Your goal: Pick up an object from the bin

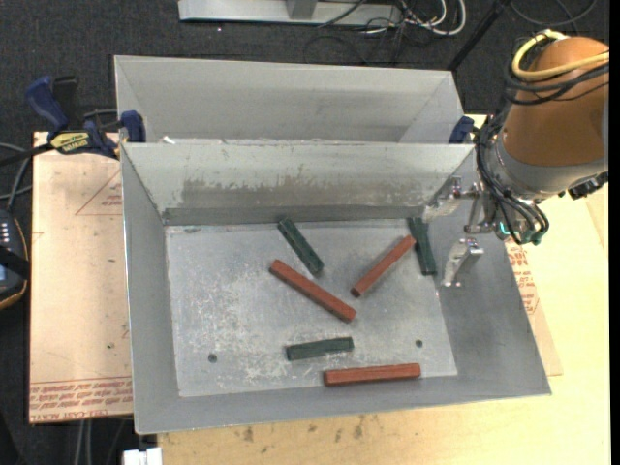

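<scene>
Dark green and flat-sided, a short bar is found at the foot of the right wall of the scuffed grey metal bin, just beside the gripper, whose spread cannot be determined.

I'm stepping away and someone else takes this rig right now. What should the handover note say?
Hand: over the right wall of the bin, carrying nothing visible.
Things: dark green stick right beside the hand, slanted red stick just left of it; four more sticks lie spread across the floor.
Done: nothing lifted yet.
Left: grasp one stick and lift it out.
</scene>
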You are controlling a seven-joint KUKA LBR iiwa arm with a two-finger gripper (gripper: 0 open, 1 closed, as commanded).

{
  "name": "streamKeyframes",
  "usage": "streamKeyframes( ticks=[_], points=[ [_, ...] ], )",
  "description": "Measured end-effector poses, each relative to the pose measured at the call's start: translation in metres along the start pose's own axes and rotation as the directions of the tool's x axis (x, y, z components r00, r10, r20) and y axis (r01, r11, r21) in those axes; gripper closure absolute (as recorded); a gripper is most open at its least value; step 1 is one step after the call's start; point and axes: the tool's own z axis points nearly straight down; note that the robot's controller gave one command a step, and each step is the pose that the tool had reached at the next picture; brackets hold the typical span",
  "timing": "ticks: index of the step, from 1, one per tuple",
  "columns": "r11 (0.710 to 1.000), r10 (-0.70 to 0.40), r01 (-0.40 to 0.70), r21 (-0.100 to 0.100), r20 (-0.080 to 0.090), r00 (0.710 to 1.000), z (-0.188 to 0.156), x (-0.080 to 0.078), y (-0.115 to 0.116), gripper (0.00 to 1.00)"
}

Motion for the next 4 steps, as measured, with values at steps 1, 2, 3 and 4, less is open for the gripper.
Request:
streamKeyframes(
  ticks=[1, 2, 3, 4],
  points=[
    [1.000, 0.021, -0.021, 0.001, 0.009, 1.000, 0.041, -0.011, 0.005, 0.00],
    [0.998, -0.057, 0.057, 0.007, 0.035, 0.998, 0.144, -0.033, -0.001, 1.00],
    [0.998, -0.058, 0.058, 0.008, 0.034, 0.998, 0.144, -0.033, -0.001, 1.00],
    [0.999, -0.050, 0.050, 0.000, 0.000, 0.999, 0.111, -0.029, 0.002, 1.00]
  ],
)
